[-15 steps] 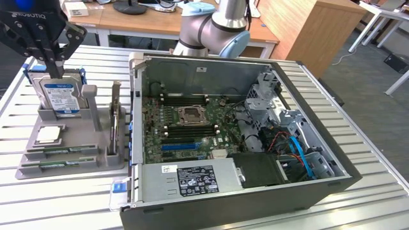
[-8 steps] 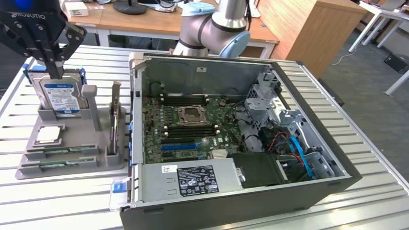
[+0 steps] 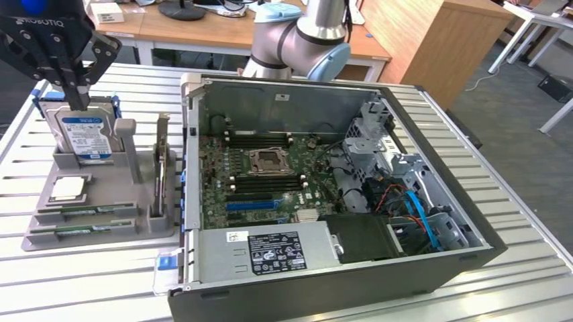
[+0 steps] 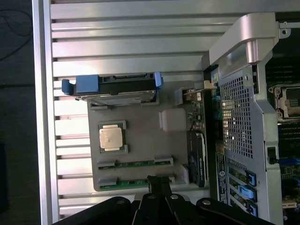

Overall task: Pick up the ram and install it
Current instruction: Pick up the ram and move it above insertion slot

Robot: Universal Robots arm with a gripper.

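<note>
Two ram sticks lie in slots of a grey holder tray [image 3: 143,225]: one ram [image 3: 85,210] [image 4: 136,164] and a second ram [image 3: 79,230] [image 4: 126,182] beside it. My black gripper [image 3: 77,99] [image 4: 158,182] hangs high above the tray with its fingers shut together and nothing between them. In the exterior view it stands in front of the blue-framed hard drive [image 3: 87,134]. In the wrist view its tips overlap the second ram. The open computer case [image 3: 192,127] lies at the exterior view's right, with black memory slots [image 3: 262,180] beside the CPU socket [image 3: 267,161].
The tray also holds the hard drive [image 4: 115,89], a loose CPU [image 3: 69,188] [image 4: 111,137] and an upright green expansion card [image 3: 161,168] [image 4: 197,154]. The power supply [image 3: 268,249] fills the case's near end. All rests on a slatted metal table [image 3: 98,288].
</note>
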